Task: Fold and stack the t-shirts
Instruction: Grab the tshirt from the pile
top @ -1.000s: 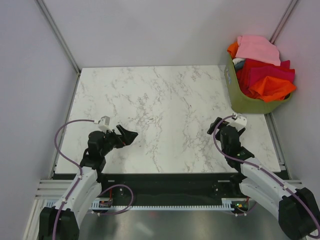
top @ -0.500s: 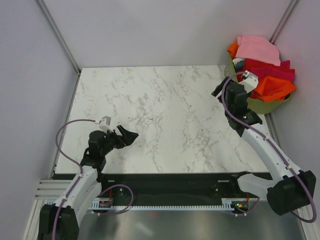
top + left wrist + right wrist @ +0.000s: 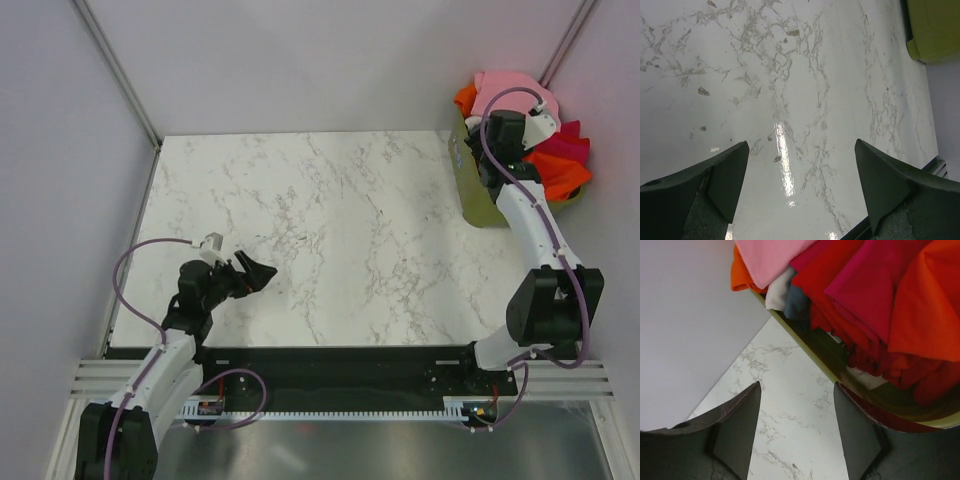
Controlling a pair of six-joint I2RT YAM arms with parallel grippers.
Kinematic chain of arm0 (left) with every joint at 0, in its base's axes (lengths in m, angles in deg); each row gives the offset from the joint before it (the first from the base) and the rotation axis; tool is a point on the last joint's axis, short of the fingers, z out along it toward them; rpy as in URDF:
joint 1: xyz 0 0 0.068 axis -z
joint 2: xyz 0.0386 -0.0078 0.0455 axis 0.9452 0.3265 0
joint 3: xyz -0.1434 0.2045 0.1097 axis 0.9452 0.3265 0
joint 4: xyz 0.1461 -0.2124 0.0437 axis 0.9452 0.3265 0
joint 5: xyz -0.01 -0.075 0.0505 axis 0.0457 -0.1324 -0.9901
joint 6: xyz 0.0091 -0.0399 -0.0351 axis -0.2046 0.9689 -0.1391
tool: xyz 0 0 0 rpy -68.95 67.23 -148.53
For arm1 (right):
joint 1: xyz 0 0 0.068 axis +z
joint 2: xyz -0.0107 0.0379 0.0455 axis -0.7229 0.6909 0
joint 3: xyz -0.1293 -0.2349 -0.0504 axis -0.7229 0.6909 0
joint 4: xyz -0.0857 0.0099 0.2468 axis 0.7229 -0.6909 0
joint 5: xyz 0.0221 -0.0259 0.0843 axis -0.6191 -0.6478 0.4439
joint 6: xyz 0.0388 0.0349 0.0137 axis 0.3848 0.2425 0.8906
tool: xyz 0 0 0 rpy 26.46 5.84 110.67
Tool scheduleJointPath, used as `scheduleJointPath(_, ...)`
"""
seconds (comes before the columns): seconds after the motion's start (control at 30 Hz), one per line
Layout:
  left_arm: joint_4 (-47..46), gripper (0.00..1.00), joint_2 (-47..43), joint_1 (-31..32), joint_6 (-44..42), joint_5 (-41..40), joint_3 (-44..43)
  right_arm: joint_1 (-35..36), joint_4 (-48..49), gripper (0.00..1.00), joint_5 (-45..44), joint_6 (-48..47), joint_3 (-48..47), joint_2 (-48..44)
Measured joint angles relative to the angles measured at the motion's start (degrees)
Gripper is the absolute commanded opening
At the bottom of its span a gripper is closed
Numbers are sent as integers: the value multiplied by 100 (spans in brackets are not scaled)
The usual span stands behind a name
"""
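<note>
The t-shirts lie heaped in an olive-green basket at the table's far right corner: a pink one on top, a crimson one and an orange one. In the right wrist view I see the pink, crimson, red and orange cloth close up. My right gripper is open and empty, hovering over the basket's left rim; it also shows in the top view. My left gripper is open and empty, low over the near left of the marble table.
White and blue cloth shows inside the basket under the shirts. The basket's corner shows far off in the left wrist view. Grey walls stand behind and beside the table. The table's near edge lies close to the left gripper.
My right arm has swung from the near right of the table up to the basket, and its gripper now sits over the basket's rim. The left arm has not moved.
</note>
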Motion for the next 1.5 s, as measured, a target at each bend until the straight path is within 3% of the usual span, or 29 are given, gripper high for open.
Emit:
scheduleJointPath(0.43,-55,92,269,0,0,37,-15,-1104,-199,60,330,378,-1423,1762)
scheduleJointPath(0.53,-57,92,315,0,0,39,-52,-1172,-192,41,472,424,-1847,2127)
scheduleJointPath(0.57,-70,91,319,0,2,39,-63,-1185,-177,29,542,472,-1950,2236)
scheduleJointPath(0.63,-105,91,321,0,0,39,-66,-1237,-173,23,649,542,-1989,2321)
scheduleJointPath(0.67,-116,91,326,0,0,39,-68,-1257,-190,13,669,592,-1987,2332)
scheduleJointPath(0.77,-146,91,372,0,0,42,-72,-1287,-35,0,682,726,-1786,2232)
scheduleJointPath(0.93,-146,90,444,0,0,44,-76,-1296,35,0,682,831,-1294,1707)
scheduleJointPath(1.2,-149,89,446,0,0,44,-83,-1355,-68,0,815,796,-1270,603)
scheduleJointPath(1.5,-144,89,428,0,0,46,-83,-1296,46,0,2629,1012,-2677,116)
